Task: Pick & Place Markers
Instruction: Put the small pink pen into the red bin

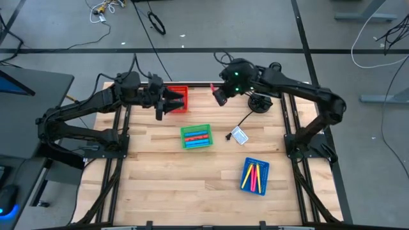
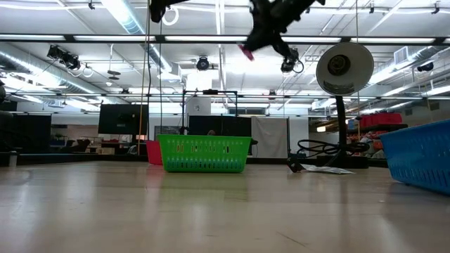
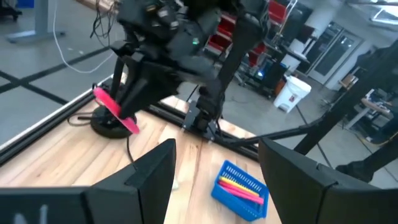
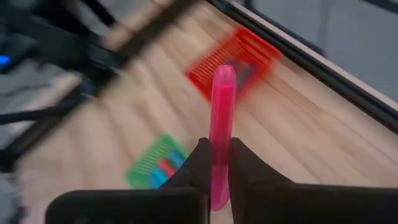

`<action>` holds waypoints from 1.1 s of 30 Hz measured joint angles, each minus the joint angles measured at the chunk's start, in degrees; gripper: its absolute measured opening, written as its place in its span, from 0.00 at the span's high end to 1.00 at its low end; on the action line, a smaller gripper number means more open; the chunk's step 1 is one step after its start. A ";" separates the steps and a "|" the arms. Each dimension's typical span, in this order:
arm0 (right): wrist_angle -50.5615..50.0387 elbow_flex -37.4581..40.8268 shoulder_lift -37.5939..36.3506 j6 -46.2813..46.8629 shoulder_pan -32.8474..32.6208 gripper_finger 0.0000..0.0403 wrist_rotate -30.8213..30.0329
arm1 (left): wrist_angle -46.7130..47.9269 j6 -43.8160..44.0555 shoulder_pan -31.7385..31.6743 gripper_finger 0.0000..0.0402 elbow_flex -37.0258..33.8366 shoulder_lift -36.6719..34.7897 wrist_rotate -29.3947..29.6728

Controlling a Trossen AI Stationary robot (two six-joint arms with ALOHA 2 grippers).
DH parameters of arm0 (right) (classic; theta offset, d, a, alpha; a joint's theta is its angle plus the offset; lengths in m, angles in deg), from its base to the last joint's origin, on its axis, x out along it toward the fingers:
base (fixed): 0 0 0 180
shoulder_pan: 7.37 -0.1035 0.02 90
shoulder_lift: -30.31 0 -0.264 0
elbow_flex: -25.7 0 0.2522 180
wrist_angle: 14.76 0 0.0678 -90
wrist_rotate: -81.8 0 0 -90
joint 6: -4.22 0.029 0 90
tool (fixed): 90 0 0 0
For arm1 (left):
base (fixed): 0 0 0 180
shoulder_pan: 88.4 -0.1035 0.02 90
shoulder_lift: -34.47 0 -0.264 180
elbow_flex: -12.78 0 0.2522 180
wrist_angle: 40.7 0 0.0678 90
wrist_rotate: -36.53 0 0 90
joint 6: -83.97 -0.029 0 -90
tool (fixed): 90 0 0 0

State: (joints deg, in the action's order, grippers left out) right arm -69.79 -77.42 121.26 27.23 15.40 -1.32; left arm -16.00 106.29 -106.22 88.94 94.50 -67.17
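Note:
My right gripper (image 1: pixel 218 97) hangs high over the table's far side, shut on a pink marker (image 4: pixel 222 106), which also shows in the left wrist view as the same pink marker (image 3: pixel 115 110). My left gripper (image 3: pixel 216 149) is open and holds nothing; it hovers beside the red tray (image 1: pixel 179 99) at the far left. The green tray (image 1: pixel 195 137) holds markers near the table's middle. The blue tray (image 1: pixel 255 176), at the near right, holds pink and yellow markers. My right gripper pinches the pink marker's sides (image 4: pixel 219 163) between its two fingers, near the middle. One part sticks out past the fingertips (image 4: pixel 199 155). The fingers slant down from the far right. The marker is tilted and lifted well clear of the table.
A white-and-blue card (image 1: pixel 239 135) lies right of the green tray. A black lamp base (image 1: pixel 259 102) with a cord stands at the far right. Bare wood shows across the near half of the table (image 1: pixel 185 185).

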 joint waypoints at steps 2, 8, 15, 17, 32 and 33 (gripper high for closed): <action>3.33 0.00 -1.09 -0.03 -1.11 0.96 1.87 | -0.87 0.12 0.00 0.42 0.00 0.00 0.01; 14.79 -0.02 -2.60 -3.82 -4.93 0.96 9.21 | -1.76 1.12 0.05 0.42 0.00 0.00 0.46; 24.38 -0.02 -2.64 -9.13 -8.81 0.96 15.05 | -3.97 1.12 0.06 0.42 0.00 0.00 -1.22; 25.66 -0.02 -2.64 -10.91 -9.74 0.96 15.13 | -4.25 1.08 0.07 0.42 0.00 0.00 -2.13; 32.73 -0.02 -2.55 -9.97 -12.54 0.96 14.94 | -8.57 -1.16 2.23 0.42 0.47 0.07 -1.09; 32.74 -0.02 -2.48 -9.98 -12.59 0.96 14.61 | -8.43 -1.65 2.45 0.42 1.01 0.52 -0.53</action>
State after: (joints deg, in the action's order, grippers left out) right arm -37.05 -77.45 118.77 17.24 2.81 13.30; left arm -24.44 104.64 -103.77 89.94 95.02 -67.70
